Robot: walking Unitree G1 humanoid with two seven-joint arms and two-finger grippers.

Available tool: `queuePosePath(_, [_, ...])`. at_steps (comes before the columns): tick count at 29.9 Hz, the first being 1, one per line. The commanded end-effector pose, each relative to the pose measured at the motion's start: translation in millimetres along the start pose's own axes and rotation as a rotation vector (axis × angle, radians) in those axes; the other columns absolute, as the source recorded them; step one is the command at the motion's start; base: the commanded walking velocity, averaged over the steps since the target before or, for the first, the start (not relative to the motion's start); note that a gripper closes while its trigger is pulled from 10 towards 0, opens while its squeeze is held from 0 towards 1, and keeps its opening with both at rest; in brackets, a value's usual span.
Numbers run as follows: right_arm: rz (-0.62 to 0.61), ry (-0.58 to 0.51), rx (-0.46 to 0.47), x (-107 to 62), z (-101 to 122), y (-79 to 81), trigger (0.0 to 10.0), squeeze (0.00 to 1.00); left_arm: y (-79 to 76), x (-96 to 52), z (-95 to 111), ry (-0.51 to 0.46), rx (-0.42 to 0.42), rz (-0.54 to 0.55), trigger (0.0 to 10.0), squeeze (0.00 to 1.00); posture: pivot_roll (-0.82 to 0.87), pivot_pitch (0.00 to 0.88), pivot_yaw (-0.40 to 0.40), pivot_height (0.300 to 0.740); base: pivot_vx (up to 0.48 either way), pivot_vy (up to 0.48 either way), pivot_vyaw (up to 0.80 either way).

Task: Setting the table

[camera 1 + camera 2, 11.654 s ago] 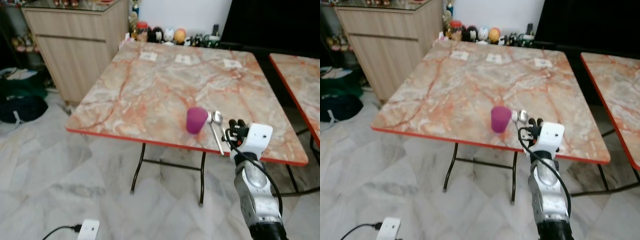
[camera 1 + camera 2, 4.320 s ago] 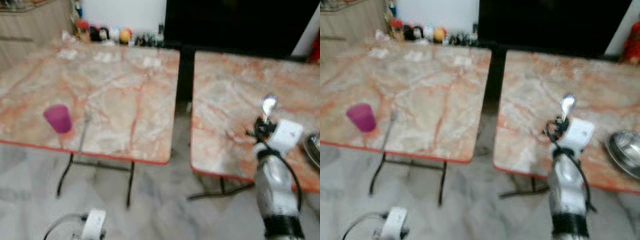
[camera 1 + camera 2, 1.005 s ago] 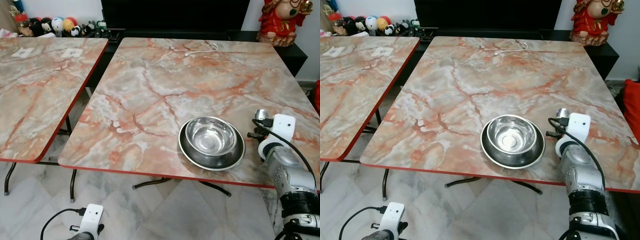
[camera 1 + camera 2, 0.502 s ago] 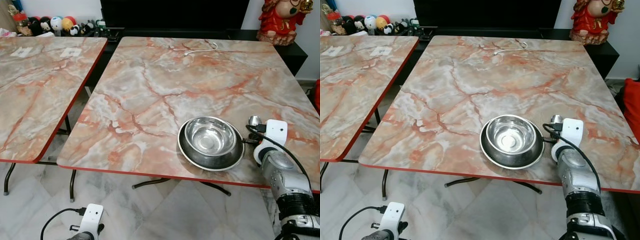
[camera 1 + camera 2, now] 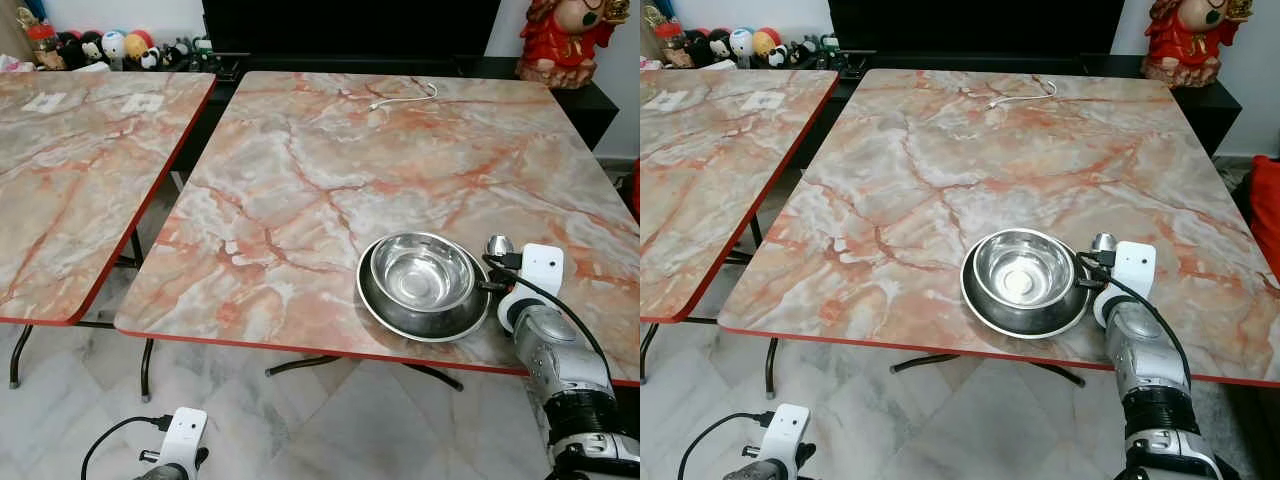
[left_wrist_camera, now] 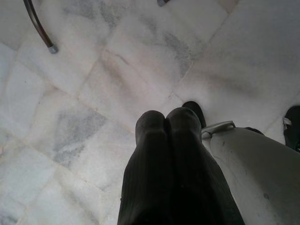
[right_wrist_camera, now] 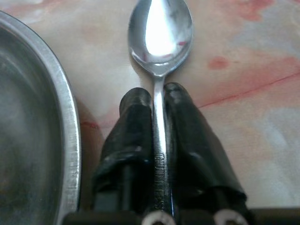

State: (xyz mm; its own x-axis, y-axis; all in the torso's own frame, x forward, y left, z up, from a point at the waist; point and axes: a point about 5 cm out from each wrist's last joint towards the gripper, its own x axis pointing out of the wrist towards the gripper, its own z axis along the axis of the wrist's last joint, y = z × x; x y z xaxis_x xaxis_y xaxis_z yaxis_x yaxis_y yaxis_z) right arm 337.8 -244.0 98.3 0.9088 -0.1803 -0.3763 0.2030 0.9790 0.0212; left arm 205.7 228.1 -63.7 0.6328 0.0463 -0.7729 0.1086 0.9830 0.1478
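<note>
Right hand (image 7: 158,101) clamps the shiny steel spoon (image 7: 161,35) by its handle, low over the marble-patterned surface (image 5: 330,150) near its front right corner, just beside the stacked steel bowls (image 5: 425,284).

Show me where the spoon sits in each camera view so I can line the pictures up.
Left eye view: spoon, bowl end poking up past the right gripper, just right of the steel dish.
Right eye view: same spot, spoon bowl at the dish's right rim.
Right wrist view: handle clamped between the black fingers, spoon bowl beyond their tips over the marble table.
Left wrist view: floor tiles, no spoon.
Shared landmark: the steel dish's rim.
</note>
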Motion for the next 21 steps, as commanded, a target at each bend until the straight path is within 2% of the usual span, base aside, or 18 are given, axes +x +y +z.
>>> queuePosePath(1, [-0.007,0.017,0.004,-0.2,-6,-0.8,10.0,0.6,2.5,-1.8,-9,0.037,0.002,0.002,10.0,0.0,0.05,0.118,0.024,0.74,0.0,0.0,0.0])
queuePosePath(3, [-0.009,0.017,0.003,-0.1,-6,-0.6,10.0,0.44,2.5,-1.8,-9,0.037,0.002,0.002,10.0,0.0,0.05,0.118,0.023,0.74,0.0,0.0,0.0])
queuePosePath(4, [-0.009,0.017,0.002,0.0,-7,-0.6,10.0,0.14,2.5,-1.8,-9,0.037,0.002,0.002,10.0,0.0,0.05,0.117,0.023,0.74,0.0,0.0,0.0])
queuePosePath(5, [-0.01,0.017,0.0,0.0,-7,-0.4,10.0,0.0,2.5,-1.8,-9,0.036,0.001,0.002,10.0,0.0,0.05,0.118,0.023,0.74,0.0,0.0,0.0])
queuePosePath(14, [-0.051,-0.015,-0.02,-1.1,-2,-2.8,10.0,0.0,2.6,-1.8,-9,0.036,0.001,0.003,10.0,0.0,0.05,0.118,0.023,0.74,0.0,0.0,0.0])
queuePosePath(16, [-0.084,-0.101,-0.022,-2.9,9,-6.1,10.0,0.0,2.7,-1.8,-9,0.036,0.0,0.003,10.0,0.0,0.05,0.117,0.023,0.74,0.0,0.0,0.0])
queuePosePath(21, [-0.111,-0.188,0.003,-6.7,19,-9.5,10.0,0.0,2.8,-1.8,-9,0.036,0.0,0.003,10.0,0.0,0.05,0.115,0.023,0.74,0.0,0.0,0.0])
